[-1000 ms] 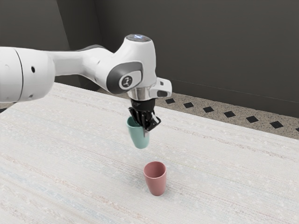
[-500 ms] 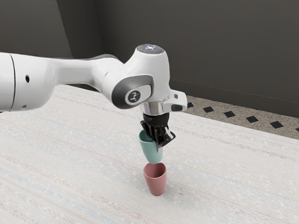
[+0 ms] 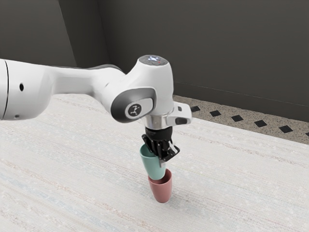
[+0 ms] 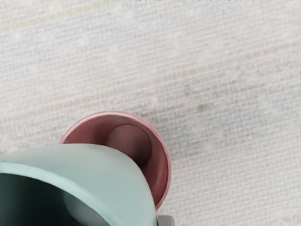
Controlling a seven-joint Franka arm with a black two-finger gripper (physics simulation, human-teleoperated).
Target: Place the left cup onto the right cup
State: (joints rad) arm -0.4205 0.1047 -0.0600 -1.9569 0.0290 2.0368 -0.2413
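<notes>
Black fingers (image 3: 164,151) of the white arm (image 3: 72,87) clamp the rim of the green cup (image 3: 150,163), gripping its wall on the side toward the exterior view's right. The green cup hangs tilted, its mouth leaning toward the exterior view's left and its base at the mouth of the pink cup (image 3: 160,190); whether the two touch cannot be told. From the wrist view, the green cup (image 4: 80,174) covers part of the pink cup (image 4: 129,141) under it, whose rim and inner floor show on one side. The pink cup stands upright on the pale woven table (image 3: 72,159). Beyond the table's far edge lie a speckled floor (image 3: 231,116) with black diamond tiles and a dark wall (image 3: 231,43).
</notes>
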